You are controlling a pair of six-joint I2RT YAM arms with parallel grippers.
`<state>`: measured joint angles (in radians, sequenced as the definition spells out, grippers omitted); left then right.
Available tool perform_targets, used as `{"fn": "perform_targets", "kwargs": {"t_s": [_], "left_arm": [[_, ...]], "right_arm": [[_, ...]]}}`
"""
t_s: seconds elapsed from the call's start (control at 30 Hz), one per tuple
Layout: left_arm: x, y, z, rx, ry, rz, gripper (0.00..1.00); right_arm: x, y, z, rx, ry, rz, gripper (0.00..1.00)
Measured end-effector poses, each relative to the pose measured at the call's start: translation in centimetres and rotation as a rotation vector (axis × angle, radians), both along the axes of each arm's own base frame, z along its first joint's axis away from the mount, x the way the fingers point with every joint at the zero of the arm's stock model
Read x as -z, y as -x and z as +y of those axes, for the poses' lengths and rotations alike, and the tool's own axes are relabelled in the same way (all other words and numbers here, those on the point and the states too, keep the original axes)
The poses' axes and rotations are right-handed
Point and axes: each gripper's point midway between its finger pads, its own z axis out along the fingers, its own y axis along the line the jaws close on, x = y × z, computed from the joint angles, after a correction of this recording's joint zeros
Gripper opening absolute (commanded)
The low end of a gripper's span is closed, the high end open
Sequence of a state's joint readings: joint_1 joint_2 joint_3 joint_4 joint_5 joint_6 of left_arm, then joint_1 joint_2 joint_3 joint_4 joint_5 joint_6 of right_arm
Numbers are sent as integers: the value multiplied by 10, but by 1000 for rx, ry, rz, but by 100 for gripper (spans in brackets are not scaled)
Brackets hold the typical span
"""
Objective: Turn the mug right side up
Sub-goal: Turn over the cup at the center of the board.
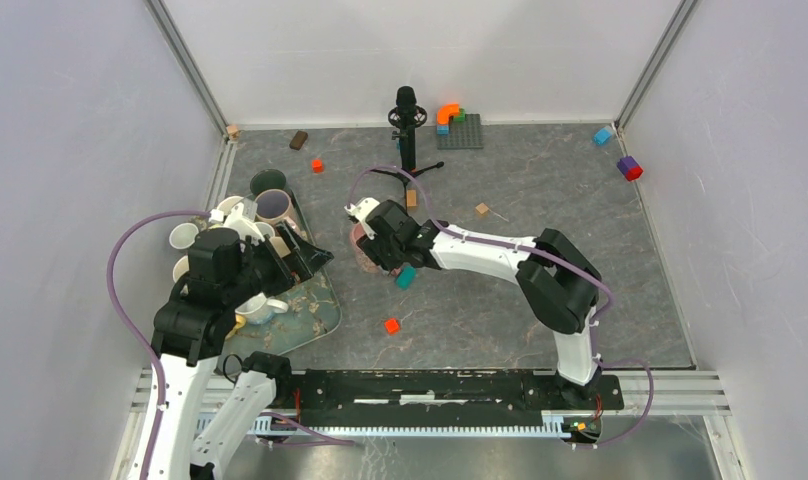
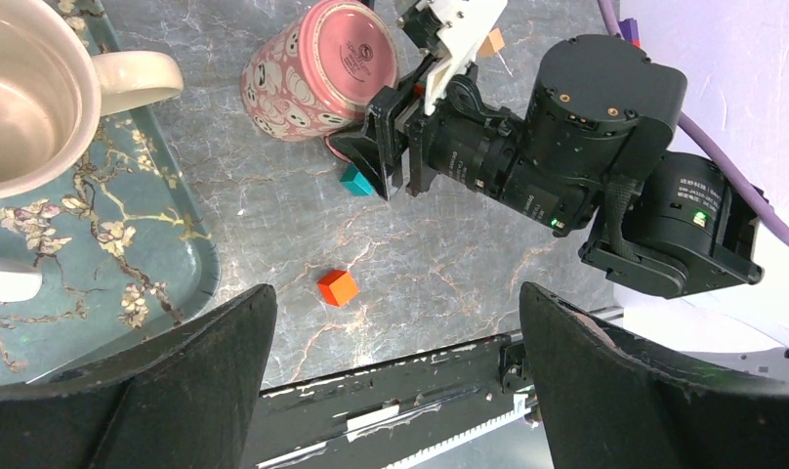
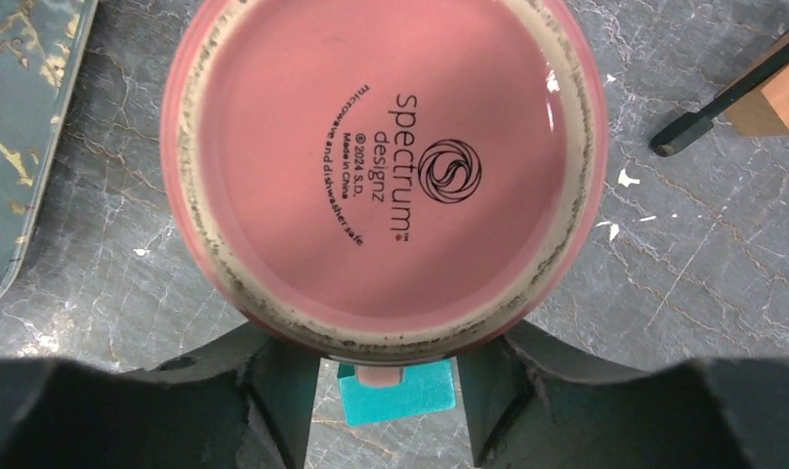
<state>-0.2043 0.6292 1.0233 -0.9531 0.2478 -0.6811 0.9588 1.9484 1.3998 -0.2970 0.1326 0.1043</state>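
The pink mug (image 3: 386, 166) stands upside down on the marbled table, its printed base facing up. It also shows in the left wrist view, with a face pattern on the mug's side (image 2: 317, 68). My right gripper (image 3: 388, 381) is low beside it, one finger on each side of the small pink handle (image 3: 386, 366), with a gap on both sides, and it is half open and closing. From above, the right gripper (image 1: 380, 245) hides most of the mug (image 1: 363, 250). My left gripper (image 2: 395, 322) hangs wide open and holds nothing, over the table near the tray's right edge.
A teal block (image 3: 400, 396) lies just under the handle, between the right fingers. An orange cube (image 2: 338, 287) sits nearer the front. The patterned tray (image 1: 320, 310) on the left holds several cups. A black stand (image 1: 408, 130) and a wooden block (image 3: 771, 98) are behind the mug.
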Motion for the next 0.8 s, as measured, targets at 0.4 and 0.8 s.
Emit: {"fn": "perform_targets", "kwargs": {"t_s": [0.4,0.8], "left_arm": [[4,-3,-1,3,3,1,100],[15,-14,-24,31,157,6,100]], "right_arm": [[6,-7,-4,11,12,21,0],[-35,-13,-20,20,-201,134,0]]}}
